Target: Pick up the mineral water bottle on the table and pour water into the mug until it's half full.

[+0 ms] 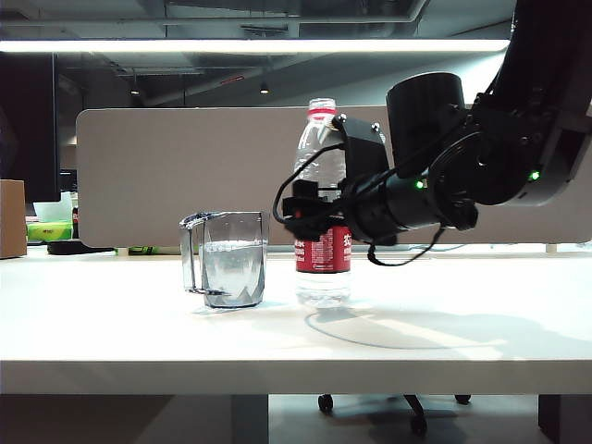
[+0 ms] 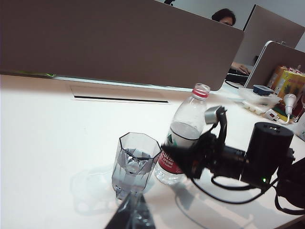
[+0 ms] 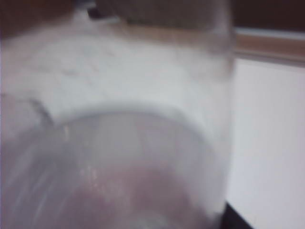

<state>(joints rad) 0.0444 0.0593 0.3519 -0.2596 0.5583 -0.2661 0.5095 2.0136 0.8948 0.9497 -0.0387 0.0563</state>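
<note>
Tabletop first: we see the wide white flat desk top (image 1: 277,361) with its thick front edge nearest the exterior camera. On it stands the short transparent grey-tinted faceted mug (image 1: 229,259), upright, its angular handle turned to the left of that view. Clear water (image 1: 231,270) fills roughly the lower two-thirds of it.

Just beside the mug, on its right and apart from it, the tall clear plastic mineral water bottle (image 1: 320,139) stands upright on the table, with a red neck ring and a red-and-white label. Water shows in its lower part.

The right gripper (image 1: 310,215) reaches in level from the right and sits at the bottle's middle, at the top of the label. We cannot tell whether it clamps the bottle or stands released. The right wrist view is filled by the blurred bottle wall.

The left gripper (image 2: 131,217) shows only as a dark tip near the mug in its own wrist view; it is shut on nothing.

Behind everything runs a grey-beige divider panel (image 1: 166,176).
</note>
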